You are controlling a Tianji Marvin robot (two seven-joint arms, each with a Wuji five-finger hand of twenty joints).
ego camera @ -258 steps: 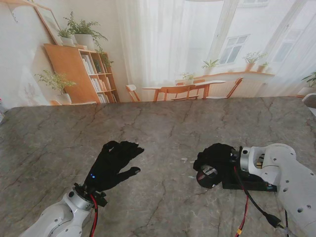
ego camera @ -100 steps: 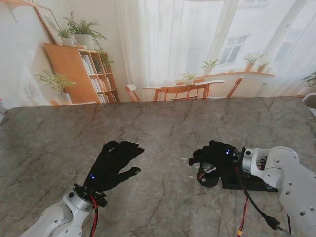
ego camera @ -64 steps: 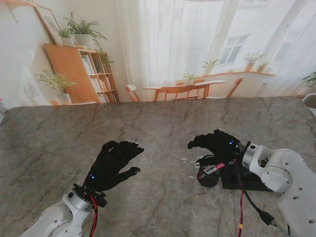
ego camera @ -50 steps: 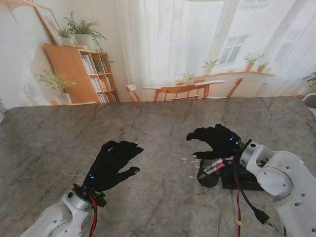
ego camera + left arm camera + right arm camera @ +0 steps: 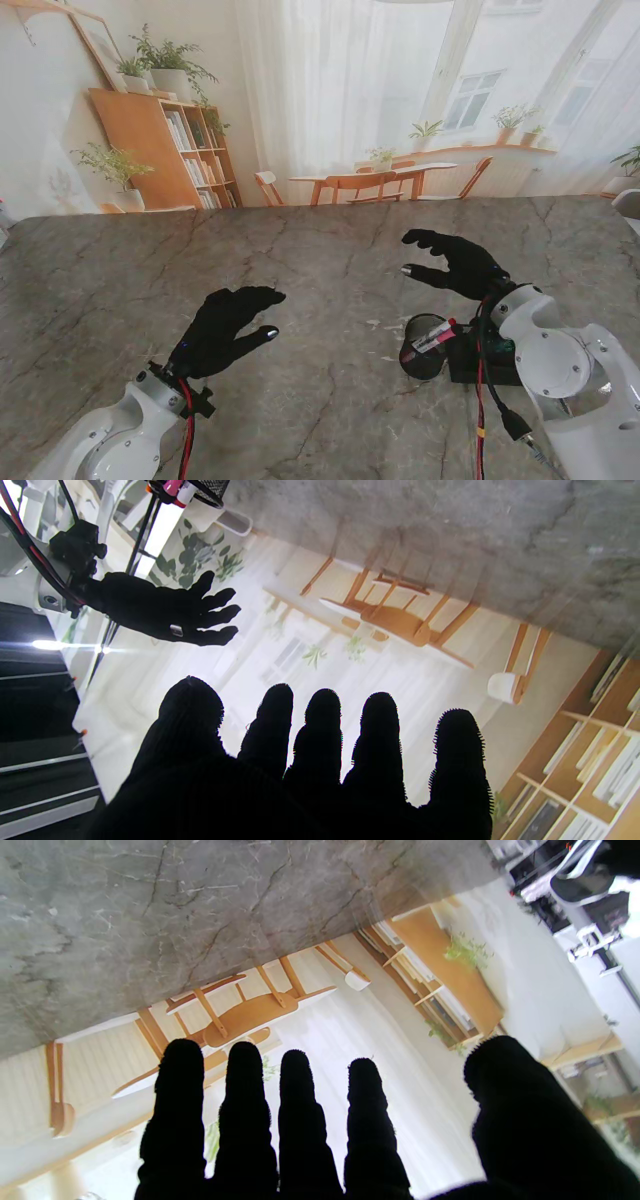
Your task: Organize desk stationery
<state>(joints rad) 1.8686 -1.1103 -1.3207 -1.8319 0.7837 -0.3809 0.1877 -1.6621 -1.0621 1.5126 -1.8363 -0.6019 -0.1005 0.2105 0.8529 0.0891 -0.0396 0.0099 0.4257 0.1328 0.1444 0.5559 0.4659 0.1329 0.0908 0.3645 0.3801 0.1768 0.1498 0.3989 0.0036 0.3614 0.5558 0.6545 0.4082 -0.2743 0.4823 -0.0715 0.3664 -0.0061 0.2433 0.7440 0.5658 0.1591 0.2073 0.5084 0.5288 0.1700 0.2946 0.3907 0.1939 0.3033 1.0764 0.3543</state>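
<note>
A black mesh pen cup [image 5: 424,358] stands on the grey marble table [image 5: 330,260], nearer to me and right of centre, with a pink-and-white pen [image 5: 432,337] lying in its mouth. My right hand [image 5: 455,264] hovers open beyond the cup, fingers spread, holding nothing. My left hand [image 5: 228,320] is open over the table's left half, empty. The left wrist view catches the cup's rim [image 5: 205,489] with the pen's pink end [image 5: 172,487] and the open right hand [image 5: 170,611]. The right wrist view holds my spread fingers [image 5: 300,1120], bare marble and the room beyond.
A flat black box or stand [image 5: 492,362] lies on the table right beside the cup, under my right forearm. Small white flecks [image 5: 378,324] dot the marble between the hands. Red and black cables [image 5: 482,400] hang from the right arm.
My right hand came up off the pen cup, left the pink-and-white pen inside it, spread its fingers and moved farther from me. The left hand stayed open, shifting slightly.
</note>
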